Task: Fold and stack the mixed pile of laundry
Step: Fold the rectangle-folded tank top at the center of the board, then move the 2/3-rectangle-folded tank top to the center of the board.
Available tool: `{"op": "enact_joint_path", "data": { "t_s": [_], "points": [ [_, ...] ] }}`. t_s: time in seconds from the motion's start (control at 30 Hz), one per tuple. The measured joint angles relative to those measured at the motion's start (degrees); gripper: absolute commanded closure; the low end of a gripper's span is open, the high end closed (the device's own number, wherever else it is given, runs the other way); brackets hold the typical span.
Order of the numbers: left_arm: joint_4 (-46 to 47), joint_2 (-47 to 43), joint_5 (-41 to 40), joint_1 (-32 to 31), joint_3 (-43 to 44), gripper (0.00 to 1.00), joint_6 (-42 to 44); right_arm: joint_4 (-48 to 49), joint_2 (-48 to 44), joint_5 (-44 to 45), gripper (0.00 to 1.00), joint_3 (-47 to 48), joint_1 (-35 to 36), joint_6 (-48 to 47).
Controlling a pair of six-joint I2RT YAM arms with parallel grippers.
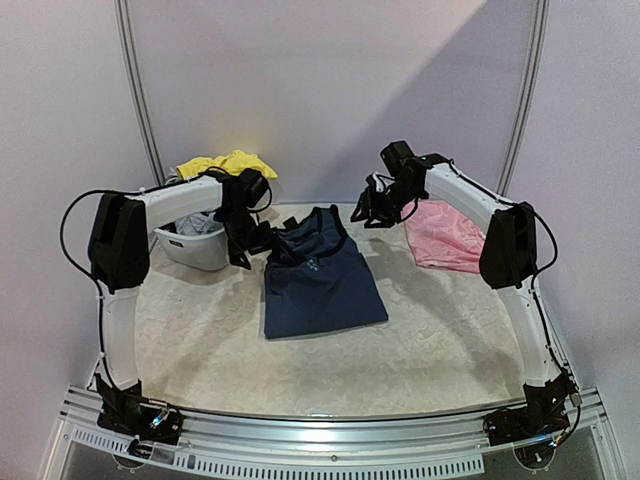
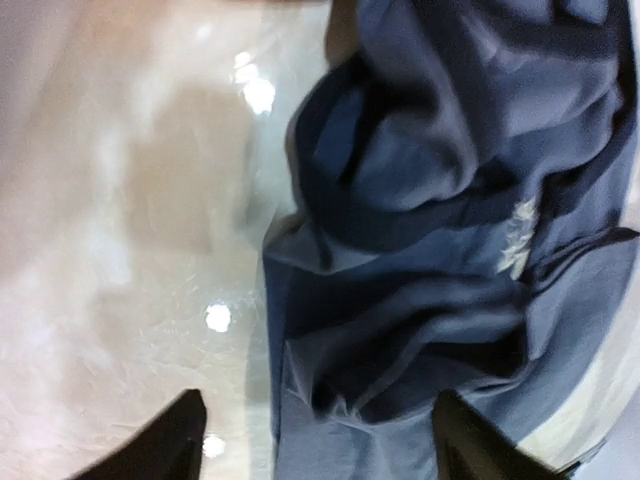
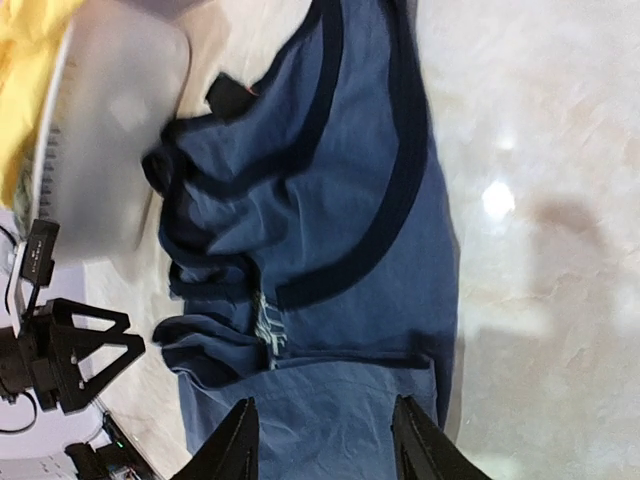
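Note:
The navy tank top (image 1: 320, 275) with white lettering (image 2: 518, 235) lies in the middle of the table, its lower half flat and its strap end bunched up at the back. My left gripper (image 1: 250, 245) hovers at the top's left strap corner. Its fingers (image 2: 150, 450) stand wide apart over the crumpled cloth (image 2: 400, 300), holding nothing. My right gripper (image 1: 375, 210) hangs by the top's right side edge. In its wrist view the gripper (image 3: 325, 440) is open over the blue cloth (image 3: 340, 260), apart from it. A pale pink piece (image 1: 445, 235) lies folded at the right. A yellow piece (image 1: 228, 163) hangs over the tub.
A white plastic tub (image 1: 195, 245) stands at the back left, close beside my left gripper, and shows as a blurred white tub (image 3: 110, 130) in the right wrist view. The pale walls rise just behind the table. The table's front edge runs between the arm bases.

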Motion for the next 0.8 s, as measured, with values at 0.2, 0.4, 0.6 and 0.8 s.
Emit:
{"op": "enact_joint_path", "data": {
  "t_s": [0.2, 0.4, 0.6, 0.8],
  "points": [
    [-1.9, -3.5, -2.1, -0.3, 3.6, 0.2, 1.1, 0.0, -2.0, 1.6, 0.56, -1.6, -1.6, -0.3],
    [-1.9, -12.3, -5.4, -5.0, -1.8, 0.42, 5.7, 1.4, -14.2, 3.1, 0.69, -23.8, -1.2, -2.1],
    [1.7, -12.1, -2.3, -11.7, -7.2, 0.51, 9.1, 6.1, -24.6, 0.4, 0.82, -38.4, 1.4, -3.3],
    [3.9, -7.3, 1.3, -14.2, -8.4, 0.52, 10.3, 9.9, -25.4, -2.5, 0.88, -42.5, 5.9, -4.1]
  ]
}}
